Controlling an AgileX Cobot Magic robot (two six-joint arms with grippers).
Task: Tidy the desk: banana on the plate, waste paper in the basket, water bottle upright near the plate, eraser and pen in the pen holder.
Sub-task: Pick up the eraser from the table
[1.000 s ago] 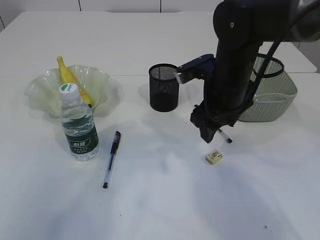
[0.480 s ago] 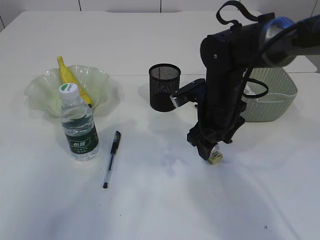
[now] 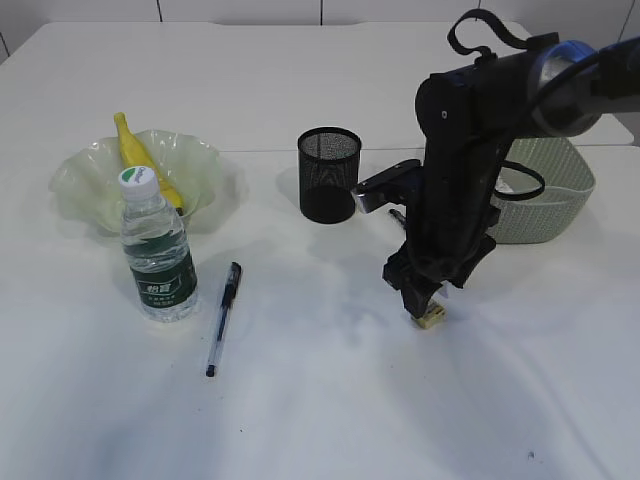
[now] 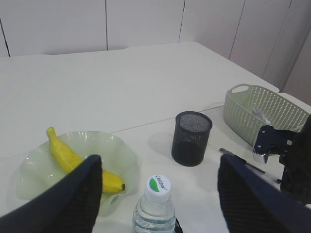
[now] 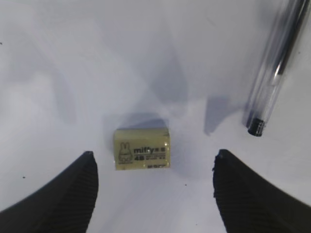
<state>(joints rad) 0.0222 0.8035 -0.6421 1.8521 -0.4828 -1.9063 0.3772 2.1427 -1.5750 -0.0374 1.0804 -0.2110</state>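
A small yellow eraser (image 5: 142,148) lies on the white table, just ahead of my open right gripper (image 5: 154,167), whose fingers stand either side of it without touching. From outside, that gripper (image 3: 420,300) hangs right over the eraser (image 3: 432,318). One clear pen (image 5: 274,63) lies just beyond it. Another pen (image 3: 223,318) lies beside the upright water bottle (image 3: 157,245). The banana (image 3: 140,160) rests on the green plate (image 3: 90,185). My left gripper (image 4: 158,167) is open and empty, held level, well back from the bottle and higher than its cap (image 4: 158,187). Something white, perhaps the waste paper (image 4: 260,112), lies in the basket (image 4: 265,114).
The black mesh pen holder (image 3: 329,175) stands left of the right arm. The green basket (image 3: 550,190) sits behind that arm at the right. Open table surface lies in front of the bottle and the eraser.
The right gripper has come almost straight down to the eraser. Its jaws stayed open. Nothing on the table has shifted.
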